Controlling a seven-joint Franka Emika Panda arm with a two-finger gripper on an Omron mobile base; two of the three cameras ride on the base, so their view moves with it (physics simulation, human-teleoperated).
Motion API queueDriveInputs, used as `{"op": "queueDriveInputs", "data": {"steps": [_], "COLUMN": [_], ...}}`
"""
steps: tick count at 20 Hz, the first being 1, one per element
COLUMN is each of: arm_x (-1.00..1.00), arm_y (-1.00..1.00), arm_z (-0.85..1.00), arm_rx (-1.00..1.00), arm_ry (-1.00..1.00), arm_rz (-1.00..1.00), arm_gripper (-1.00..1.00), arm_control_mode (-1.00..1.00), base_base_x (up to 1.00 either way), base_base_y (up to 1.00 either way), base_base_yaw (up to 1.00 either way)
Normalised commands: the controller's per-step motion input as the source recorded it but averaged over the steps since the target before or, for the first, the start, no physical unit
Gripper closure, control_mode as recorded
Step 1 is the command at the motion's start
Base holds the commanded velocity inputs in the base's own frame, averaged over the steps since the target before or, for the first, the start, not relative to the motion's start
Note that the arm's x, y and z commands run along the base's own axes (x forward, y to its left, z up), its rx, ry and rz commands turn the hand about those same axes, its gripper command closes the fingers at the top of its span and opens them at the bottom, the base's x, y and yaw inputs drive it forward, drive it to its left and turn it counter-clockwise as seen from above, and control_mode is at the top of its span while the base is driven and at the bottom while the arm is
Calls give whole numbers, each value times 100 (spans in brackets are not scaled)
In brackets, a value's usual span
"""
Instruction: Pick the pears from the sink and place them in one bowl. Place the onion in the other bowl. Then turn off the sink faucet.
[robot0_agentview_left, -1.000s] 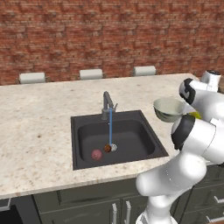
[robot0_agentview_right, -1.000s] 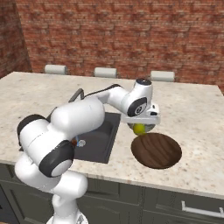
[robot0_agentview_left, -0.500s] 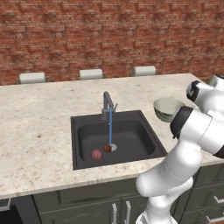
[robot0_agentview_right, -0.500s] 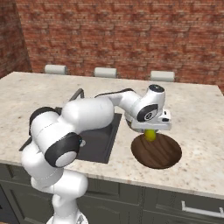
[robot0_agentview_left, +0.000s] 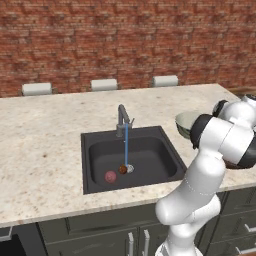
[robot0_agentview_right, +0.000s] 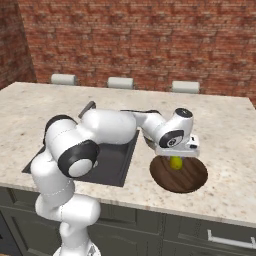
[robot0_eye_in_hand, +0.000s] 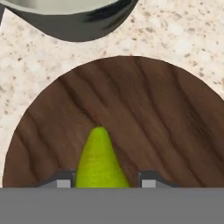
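My gripper (robot0_agentview_right: 176, 156) is shut on the yellow-green pear (robot0_agentview_right: 176, 162) and holds it just over the dark brown wooden bowl (robot0_agentview_right: 187, 179). In the hand view the pear (robot0_eye_in_hand: 100, 159) points away between the two fingertips (robot0_eye_in_hand: 59, 181), with the wooden bowl (robot0_eye_in_hand: 166, 113) beneath it. The pale grey bowl (robot0_eye_in_hand: 74, 19) stands just beyond the wooden one and also shows beside the arm (robot0_agentview_left: 184, 122). In the dark sink (robot0_agentview_left: 100, 150) lie the brownish-orange pear (robot0_agentview_left: 122, 170) and the pink-red onion (robot0_agentview_left: 110, 176). A blue stream runs from the faucet (robot0_agentview_left: 122, 119).
The round drain (robot0_agentview_left: 130, 168) sits right by the brownish pear. Speckled counter (robot0_agentview_left: 45, 145) surrounds the sink, with a brick wall behind. My own arm (robot0_agentview_right: 110, 127) stretches over the sink's right side toward the bowls.
The gripper has carried the yellow-green pear to the right and lower, from beside the grey bowl to above the middle of the wooden bowl. The fruit in the sink has not moved.
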Motion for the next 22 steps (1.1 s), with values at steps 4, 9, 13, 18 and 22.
{"op": "queueDriveInputs", "data": {"steps": [4, 9, 13, 18, 22], "arm_x": [24, 3, 0, 3, 5], "arm_y": [-10, -48, -24, 4, 26], "arm_z": [-50, -17, 0, 7, 6], "arm_rx": [0, 0, 0, 0, 0], "arm_ry": [0, 0, 2, 8, 5], "arm_rz": [3, 1, 0, 0, 0], "arm_gripper": [100, 100, -100, -100, -100], "arm_control_mode": [-100, -100, -100, -100, -100], "base_base_x": [0, 0, 0, 0, 0], "base_base_y": [0, 0, 0, 0, 0], "base_base_yaw": [0, 0, 0, 0, 0]}}
